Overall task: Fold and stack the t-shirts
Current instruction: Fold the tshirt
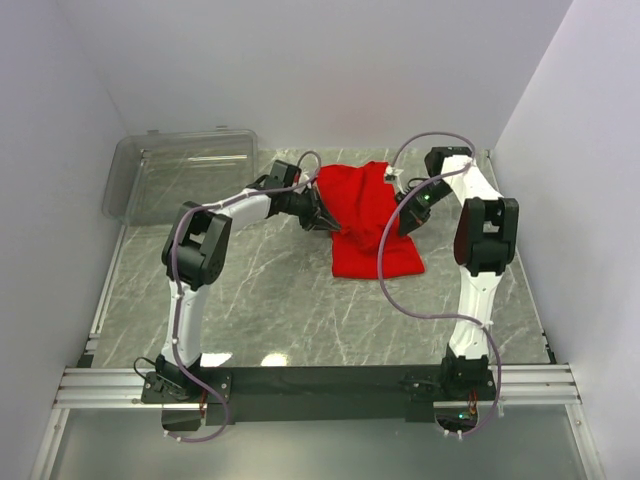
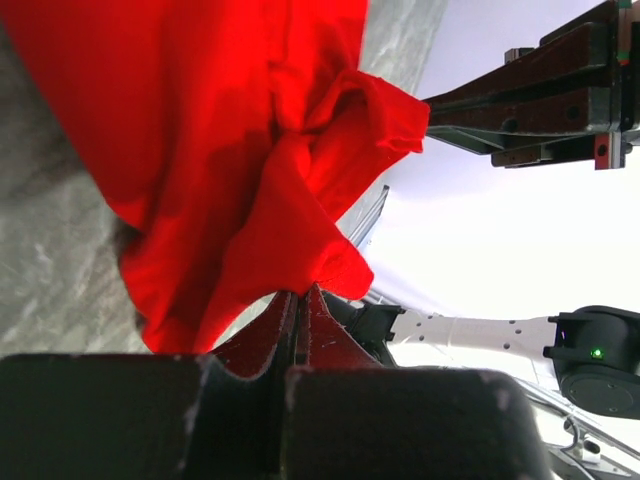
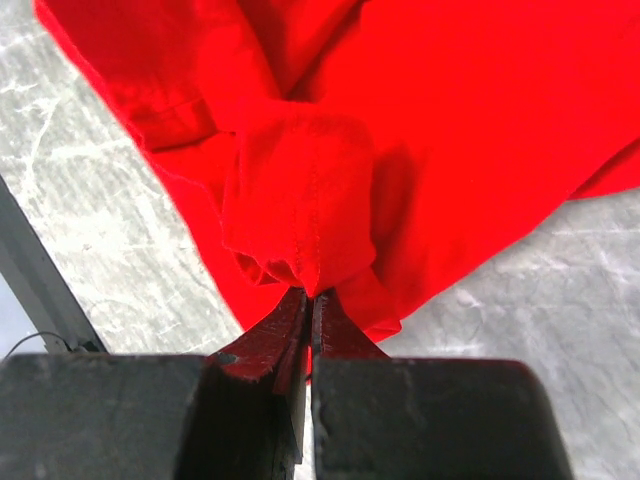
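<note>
Lying on the bench (image 1: 270, 290) toward twelve o'clock, the red t-shirt (image 1: 362, 215) is pinched at both sides — left jaws clamped on its nine o'clock edge, right jaws clamped on its three o'clock edge.

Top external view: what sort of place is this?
Probably a lab robot test cell: plain white walls box in a marble-patterned table, two arms are mounted at an aluminium rail, and a clear plastic bin sits far left.
</note>
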{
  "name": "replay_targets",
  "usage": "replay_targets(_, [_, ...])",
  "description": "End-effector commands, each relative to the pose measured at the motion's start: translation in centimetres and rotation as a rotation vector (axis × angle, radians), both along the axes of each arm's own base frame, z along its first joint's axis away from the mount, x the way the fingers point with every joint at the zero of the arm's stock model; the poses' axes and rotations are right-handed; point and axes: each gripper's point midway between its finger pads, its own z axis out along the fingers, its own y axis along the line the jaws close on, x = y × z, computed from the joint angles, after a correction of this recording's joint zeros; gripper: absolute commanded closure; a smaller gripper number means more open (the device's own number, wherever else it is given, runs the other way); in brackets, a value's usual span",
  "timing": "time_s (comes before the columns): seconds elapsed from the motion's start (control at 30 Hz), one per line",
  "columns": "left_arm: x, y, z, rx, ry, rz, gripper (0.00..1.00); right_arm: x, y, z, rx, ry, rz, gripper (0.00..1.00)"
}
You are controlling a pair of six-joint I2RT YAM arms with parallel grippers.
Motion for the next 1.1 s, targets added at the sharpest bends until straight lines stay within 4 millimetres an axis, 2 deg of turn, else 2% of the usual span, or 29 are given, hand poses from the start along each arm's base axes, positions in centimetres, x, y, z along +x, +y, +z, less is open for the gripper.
replay_targets(0.0, [1.6,-0.4,1.8,-0.044,-0.049,-0.001,0.99,1.5,0.0,0.0,0.004,-0.020,-0.034,1.00])
replay_targets(0.33, [3.6,0.3,1.0,-0.023,-0.049,0.047,0.99,3.4,-0.2,-0.4,-0.015,-0.035,-0.087,1.00])
replay_targets(0.43, [4.3,0.5,0.6,0.006,-0.047,0.072,0.99,4.8,-0.2,0.0,-0.029,-0.065,-0.150,0.84])
replay_targets(0.47, [4.6,0.6,0.4,0.025,-0.057,0.085,0.98,5.2,-0.2,0.2,-0.030,-0.078,-0.168,0.65])
replay_targets(0.53, [5.3,1.0,1.0,0.048,-0.089,0.107,0.83,6.4,-0.1,0.9,-0.027,-0.113,-0.213,0.38])
replay_targets(0.57, [5.3,1.3,1.1,0.071,-0.106,0.111,0.76,6.7,-0.2,1.5,-0.026,-0.130,-0.227,0.15])
replay_targets(0.63, [5.9,1.8,2.3,0.102,-0.161,0.145,0.67,7.6,-0.2,2.5,-0.026,-0.163,-0.263,0.14])
replay_targets(0.67, [5.8,2.1,2.5,0.119,-0.180,0.146,0.63,8.0,-0.2,3.2,-0.026,-0.192,-0.274,0.10])
replay_targets(0.7, [6.0,2.6,3.5,0.135,-0.216,0.166,0.55,8.1,-0.2,3.5,-0.025,-0.200,-0.283,0.07])
replay_targets(0.73, [5.9,2.7,3.9,0.145,-0.234,0.168,0.52,8.2,-0.1,4.5,-0.020,-0.226,-0.286,0.07])
replay_targets(0.77, [5.8,3.0,5.3,0.142,-0.280,0.165,0.49,8.4,0.1,5.2,-0.002,-0.253,-0.283,0.07])
replay_targets(0.8, [5.7,3.4,5.3,0.158,-0.297,0.176,0.48,8.2,0.1,5.3,0.002,-0.256,-0.294,0.07])
replay_targets(0.83, [5.6,3.5,5.9,0.159,-0.318,0.176,0.48,8.2,0.1,6.8,0.012,-0.296,-0.298,0.07])
replay_targets(0.87, [5.4,3.8,7.2,0.154,-0.367,0.173,0.48,9.0,-0.8,7.7,0.029,-0.338,-0.337,0.06])
replay_targets(0.9, [5.1,4.0,7.3,0.163,-0.380,0.172,0.48,8.6,-0.9,7.5,0.031,-0.342,-0.348,0.06])
replay_targets(0.93, [5.0,4.2,7.6,0.171,-0.406,0.166,0.48,8.4,-0.6,9.0,0.053,-0.381,-0.338,0.06])
replay_targets(0.97, [4.6,4.3,8.6,0.158,-0.433,0.157,0.49,7.6,0.1,9.6,0.101,-0.387,-0.284,0.06])
replay_targets(1.03, [3.5,4.4,8.4,0.148,-0.437,0.124,0.50,6.0,1.1,10.5,0.160,-0.379,-0.203,0.06])
replay_targets(1.07, [2.9,4.5,8.8,0.135,-0.444,0.110,0.51,3.6,1.8,10.3,0.186,-0.300,-0.154,0.07])
